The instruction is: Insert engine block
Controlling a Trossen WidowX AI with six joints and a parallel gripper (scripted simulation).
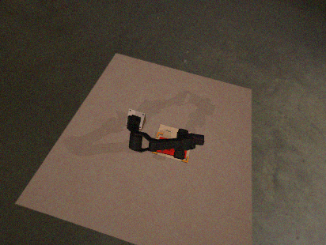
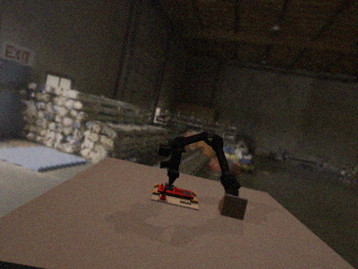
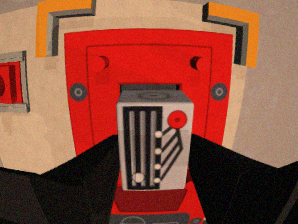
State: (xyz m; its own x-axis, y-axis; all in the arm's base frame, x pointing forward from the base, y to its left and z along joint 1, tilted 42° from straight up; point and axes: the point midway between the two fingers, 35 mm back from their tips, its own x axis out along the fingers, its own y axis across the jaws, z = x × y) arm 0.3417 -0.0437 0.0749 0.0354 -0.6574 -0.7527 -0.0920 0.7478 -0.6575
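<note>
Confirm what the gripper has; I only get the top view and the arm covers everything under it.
Observer: In the wrist view the gripper is shut on the engine block, grey with black stripes and a red dot.
Operator: Where relative to the car body?
Observer: Centred over the red car body, with a dark opening showing just past the block.
Operator: Arm pose?
Observer: The exterior view shows the gripper pointing straight down at the car body.
</note>
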